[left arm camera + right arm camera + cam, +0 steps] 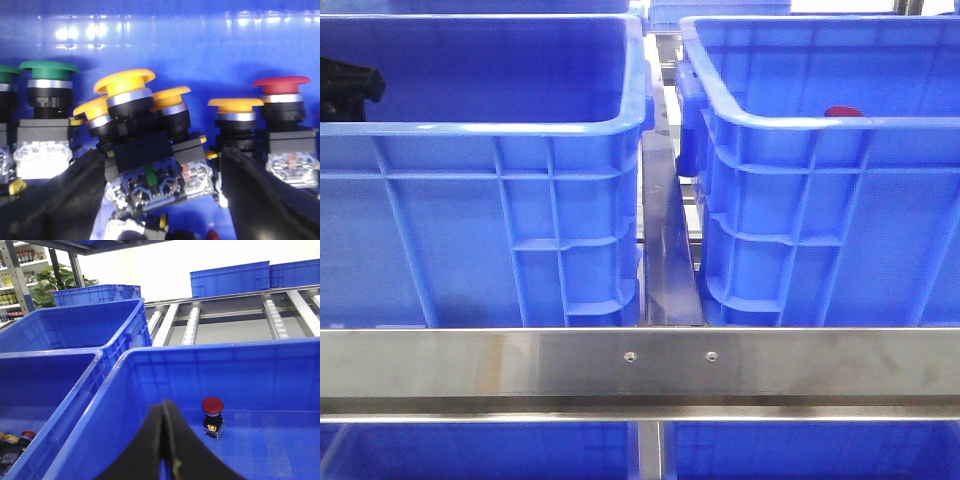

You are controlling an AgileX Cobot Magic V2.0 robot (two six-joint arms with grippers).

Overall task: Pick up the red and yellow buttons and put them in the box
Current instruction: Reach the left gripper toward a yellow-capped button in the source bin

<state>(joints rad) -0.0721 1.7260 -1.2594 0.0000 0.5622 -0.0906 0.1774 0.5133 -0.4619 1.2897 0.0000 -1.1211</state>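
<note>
In the left wrist view my left gripper (161,197) is open, low inside the left crate (480,128). Its dark fingers (62,200) stand either side of a tilted yellow button (125,85) on a black and clear switch block. More yellow buttons (235,104) and a red button (281,86) stand upright beside it. The box (790,122) is the right crate; one red button (212,410) stands on its floor, its top just showing (843,111) in the front view. My right gripper (166,412) is shut and empty, over that box (200,351), a little apart from the red button.
Green buttons (49,75) stand in the same row in the left crate. A steel rail (640,365) crosses in front of both crates, with a metal divider (665,250) between them. More blue crates (230,277) sit behind on a roller conveyor (190,325).
</note>
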